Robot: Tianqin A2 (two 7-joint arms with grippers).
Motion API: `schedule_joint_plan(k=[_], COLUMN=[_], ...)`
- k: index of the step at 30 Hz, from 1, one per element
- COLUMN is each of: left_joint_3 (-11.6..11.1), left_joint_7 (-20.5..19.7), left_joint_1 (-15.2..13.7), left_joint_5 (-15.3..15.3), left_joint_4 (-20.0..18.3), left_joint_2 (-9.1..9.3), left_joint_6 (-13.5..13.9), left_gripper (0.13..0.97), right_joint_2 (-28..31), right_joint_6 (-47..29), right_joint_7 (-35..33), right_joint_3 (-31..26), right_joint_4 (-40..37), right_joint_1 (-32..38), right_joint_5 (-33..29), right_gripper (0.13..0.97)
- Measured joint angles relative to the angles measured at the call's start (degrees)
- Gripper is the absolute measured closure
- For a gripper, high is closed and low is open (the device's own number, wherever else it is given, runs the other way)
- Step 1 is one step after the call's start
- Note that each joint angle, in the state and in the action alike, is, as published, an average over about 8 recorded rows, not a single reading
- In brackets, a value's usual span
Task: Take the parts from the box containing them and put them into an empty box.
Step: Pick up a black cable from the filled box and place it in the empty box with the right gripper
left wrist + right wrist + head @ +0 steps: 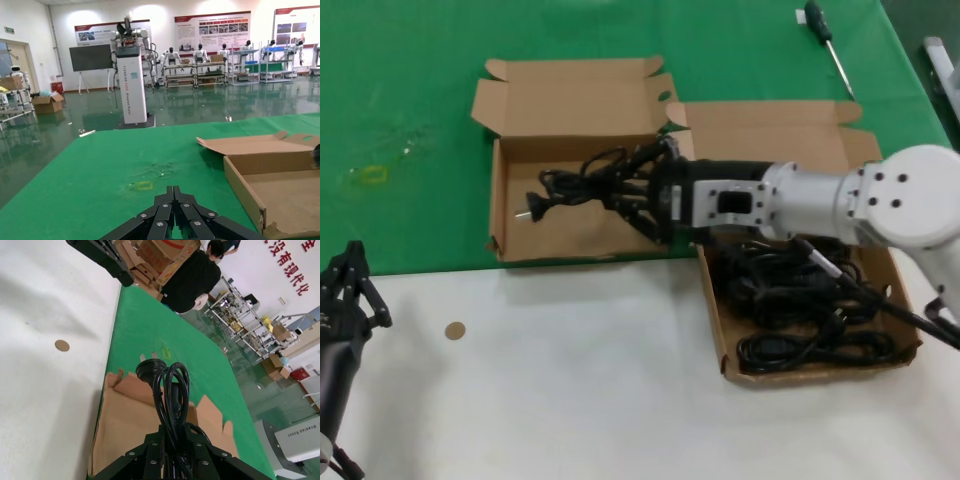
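Right end effector (632, 190) grips 1 power cord (570, 187) above the empty box (510, 205); left end effector (348, 285) closed, idle nearby.

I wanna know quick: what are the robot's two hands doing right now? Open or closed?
Right gripper: closed on a black power cord, over the left-hand cardboard box.
Left gripper: closed, holding nothing, parked at the table's near left.

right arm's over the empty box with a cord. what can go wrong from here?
1. The right gripper holds the power cord by a few loops only. Its plug dangles, so the coil could loosen and drape over the empty box wall.
2. A strand could catch on the gripper at release and get dragged back out.
3. Returning, the arm passes over the tangled cords in the source box; several might lift together.
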Motion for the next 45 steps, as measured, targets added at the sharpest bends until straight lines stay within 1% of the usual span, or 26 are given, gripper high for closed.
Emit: schedule_joint_plan(k=[8, 18, 28, 36, 40, 45], left_joint_3=[0.00, 0.00, 0.00, 0.00, 0.00, 0.00], left_joint_7=[0.00, 0.00, 0.00, 0.00, 0.00, 0.00], left_joint_1=[0.00, 0.00, 0.00, 0.00, 0.00, 0.00], left_joint_5=[0.00, 0.00, 0.00, 0.00, 0.00, 0.00], left_joint_4=[0.00, 0.00, 0.00, 0.00, 0.00, 0.00], left_joint_2=[0.00, 0.00, 0.00, 0.00, 0.00, 0.00], left_joint_6=[0.00, 0.00, 0.00, 0.00, 0.00, 0.00], left_gripper=[0.945, 0.945, 0.945, 0.945, 0.945, 0.945], right_joint_2=[-3.93, -7.97, -10.64, -11.61, -11.53, -11.02], right_joint_6=[1.65, 4.09, 6.35, 7.40, 7.62, 7.69], right_joint_7=[-2.62, -9.56, -15.88, -18.96, -18.88, -17.37], right_joint_3=[-0.95, -0.97, -0.45, -0.06, -0.09, -0.23], right_joint_4=[-5.01, -13.32, -19.68, -22.43, -21.88, -20.18], right_joint_1=[1.26, 3.90, 6.13, 6.81, 6.53, 5.83], right_joint_5=[-0.02, 0.52, 1.04, 1.34, 1.19, 0.82], right_gripper=[0.883, 0.884, 0.884, 0.827, 0.827, 0.748])
